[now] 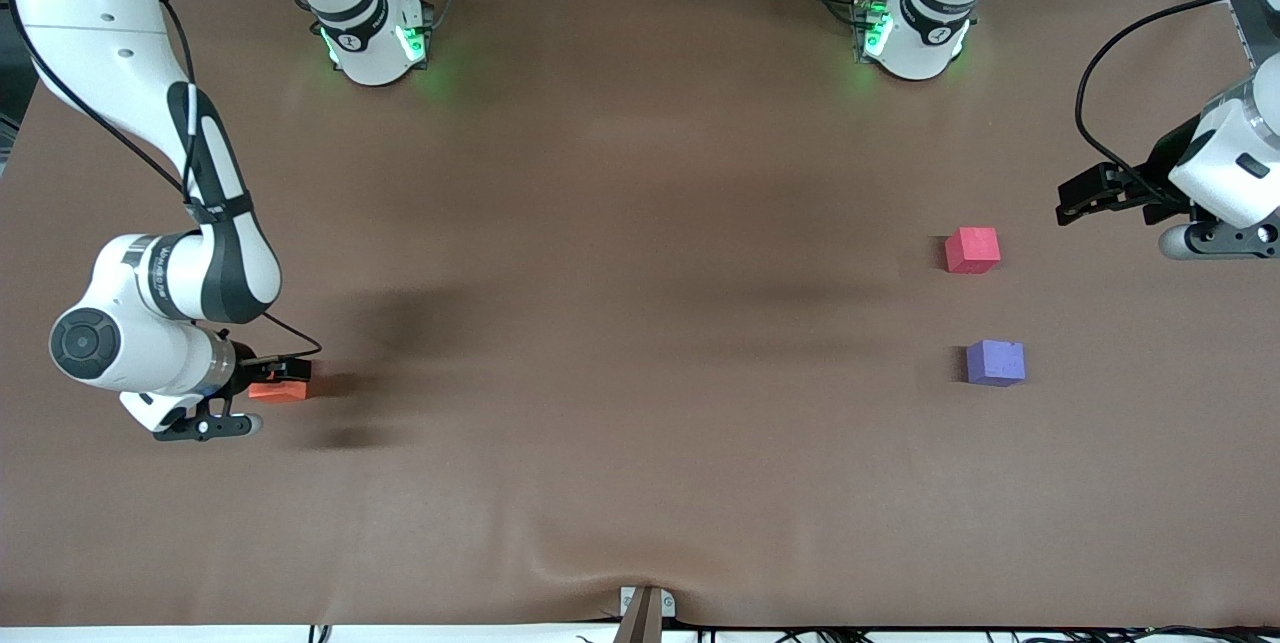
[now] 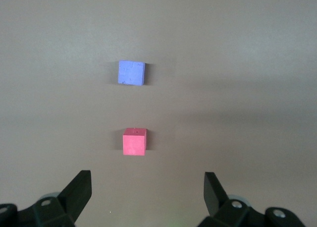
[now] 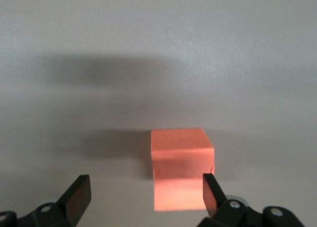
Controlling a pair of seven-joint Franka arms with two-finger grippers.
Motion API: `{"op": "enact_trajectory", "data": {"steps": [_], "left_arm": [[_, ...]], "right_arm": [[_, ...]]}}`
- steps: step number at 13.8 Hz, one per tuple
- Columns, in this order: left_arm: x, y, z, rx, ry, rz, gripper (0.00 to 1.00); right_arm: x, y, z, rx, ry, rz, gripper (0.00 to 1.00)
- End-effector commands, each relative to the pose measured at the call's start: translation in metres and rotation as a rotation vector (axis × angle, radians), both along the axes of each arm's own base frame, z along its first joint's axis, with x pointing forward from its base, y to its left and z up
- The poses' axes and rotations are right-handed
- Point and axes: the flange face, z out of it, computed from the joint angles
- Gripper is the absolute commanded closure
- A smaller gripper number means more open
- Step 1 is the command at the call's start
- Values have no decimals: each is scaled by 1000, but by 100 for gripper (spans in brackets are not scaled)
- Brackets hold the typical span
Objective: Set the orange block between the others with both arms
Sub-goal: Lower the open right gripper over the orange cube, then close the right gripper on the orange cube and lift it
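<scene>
The orange block point(image 1: 270, 391) point(image 3: 181, 162) lies on the table at the right arm's end. My right gripper point(image 1: 290, 375) point(image 3: 146, 192) is low over it, open. The block sits off-centre between the fingers, close beside one fingertip point(image 3: 212, 190). The others stand at the left arm's end: a pinkish-red cube point(image 1: 972, 250) point(image 2: 134, 141) and a purple-blue cube point(image 1: 996, 363) point(image 2: 132, 72), which is nearer the front camera, with a gap between them. My left gripper point(image 1: 1085, 198) point(image 2: 147, 190) hangs open with nothing in it beside the pinkish-red cube, toward the table's end.
A brown cloth point(image 1: 640, 323) covers the whole table, with a wrinkle near its front edge point(image 1: 600, 563). The two green-lit arm bases point(image 1: 375, 43) point(image 1: 905, 38) stand along the back edge. A wide bare stretch of cloth separates the orange block from the two cubes.
</scene>
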Motion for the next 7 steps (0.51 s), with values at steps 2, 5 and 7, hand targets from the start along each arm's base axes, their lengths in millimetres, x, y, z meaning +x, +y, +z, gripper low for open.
{"op": "enact_trajectory", "data": {"steps": [2,5,7], "left_arm": [[1,1,1,-8,9,-11,0],[1,-5,0,-8,11,-14,0],[1,-5,0,-8,11,-14,0]], "right_arm": [[3,-21,-15,13,-7,108,0],[0,-30,-30,16,9,127,0],[-1,-32,-37,17,20,125,0]]}}
